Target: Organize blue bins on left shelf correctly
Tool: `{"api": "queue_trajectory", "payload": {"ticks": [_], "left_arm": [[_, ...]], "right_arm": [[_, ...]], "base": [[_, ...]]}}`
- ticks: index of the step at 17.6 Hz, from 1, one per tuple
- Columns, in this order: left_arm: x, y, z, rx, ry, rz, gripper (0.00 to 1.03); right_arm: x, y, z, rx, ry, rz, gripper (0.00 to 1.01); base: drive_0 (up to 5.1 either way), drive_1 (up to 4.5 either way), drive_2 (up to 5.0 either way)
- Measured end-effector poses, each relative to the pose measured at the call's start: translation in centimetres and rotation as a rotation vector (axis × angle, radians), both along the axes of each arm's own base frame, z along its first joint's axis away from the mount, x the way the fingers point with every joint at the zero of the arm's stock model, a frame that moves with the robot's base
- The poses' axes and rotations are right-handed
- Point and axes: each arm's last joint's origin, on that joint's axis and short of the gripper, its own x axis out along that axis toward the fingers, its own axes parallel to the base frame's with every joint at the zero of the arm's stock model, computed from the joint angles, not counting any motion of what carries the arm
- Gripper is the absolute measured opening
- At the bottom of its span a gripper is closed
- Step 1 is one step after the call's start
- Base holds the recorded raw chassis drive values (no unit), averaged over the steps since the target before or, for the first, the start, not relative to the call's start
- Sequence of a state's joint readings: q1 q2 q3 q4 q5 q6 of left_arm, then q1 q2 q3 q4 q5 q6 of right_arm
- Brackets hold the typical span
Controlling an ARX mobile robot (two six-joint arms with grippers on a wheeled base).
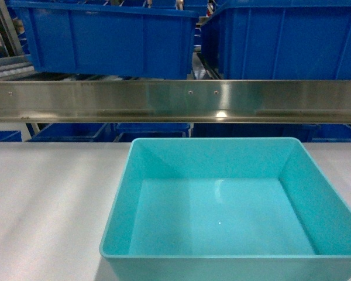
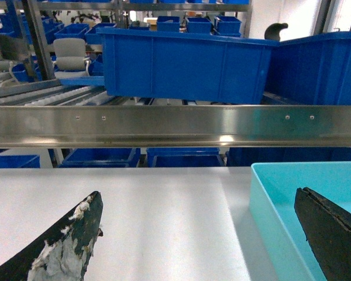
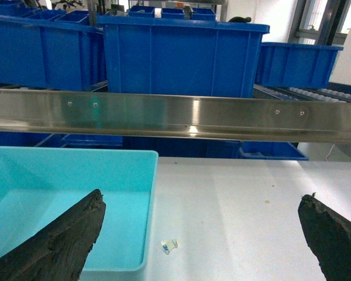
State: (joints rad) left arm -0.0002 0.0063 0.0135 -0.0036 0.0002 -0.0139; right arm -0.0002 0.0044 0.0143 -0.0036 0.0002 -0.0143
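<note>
The light turquoise blue bin (image 1: 121, 202) stands empty on the white tabletop (image 1: 47, 199), just in front of the shelf's steel front rail (image 1: 175, 100). Neither gripper shows in the head view. In the left wrist view my left gripper (image 2: 199, 194) is open, one finger over the bare table and the other over the bin (image 2: 268, 211), so it straddles the bin's left wall. In the right wrist view my right gripper (image 3: 203, 196) is open and straddles the right wall of the bin (image 3: 58, 187). Nothing is held by either.
Dark royal-blue ribbed bins (image 1: 111, 38) sit on the shelf's roller tracks (image 2: 52, 96) behind the rail, and more stand on the lower level (image 2: 102, 157). A small clear scrap (image 3: 169, 246) lies on the table just right of the turquoise bin.
</note>
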Motion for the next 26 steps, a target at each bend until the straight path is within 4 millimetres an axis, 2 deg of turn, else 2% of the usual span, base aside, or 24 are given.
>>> {"api": "queue_trajectory", "payload": {"ticks": [13, 15, 17, 20, 22, 26], "left_arm": [[0.0, 0.0, 0.0, 0.0, 0.0, 0.0, 0.98], [0.6, 0.1, 0.7, -0.005, -0.045, 0.013, 0.98], [2.0, 0.3, 0.1, -0.01, 0.042, 0.003, 0.98], [4.6, -3.2, 1.9, -0.011, 0.04, -0.119, 0.98], [5.4, -4.8, 0.7, 0.026, 0.174, -0.123, 0.98], [5.3, -4.7, 0.8, 0.028, 0.17, -0.09, 0.98]], "right_arm": [[0.0, 0.0, 0.0, 0.0, -0.001, 0.0, 0.98], [1.0, 0.6, 0.9, -0.002, -0.008, -0.028, 0.98], [1.9, 2.2, 1.0, -0.023, 0.04, -0.023, 0.98], [5.2, 2.5, 2.4, -0.016, 0.067, -0.059, 0.98], [6.9, 3.3, 1.3, -0.016, 0.203, -0.079, 0.98], [6.9, 3.2, 1.3, 0.0, 0.204, -0.093, 0.98]], "base": [[0.0, 0.0, 0.0], [0.0, 0.0, 0.0], [0.0, 0.0, 0.0], [0.0, 0.0, 0.0], [0.0, 0.0, 0.0], [0.0, 0.0, 0.0]]}}
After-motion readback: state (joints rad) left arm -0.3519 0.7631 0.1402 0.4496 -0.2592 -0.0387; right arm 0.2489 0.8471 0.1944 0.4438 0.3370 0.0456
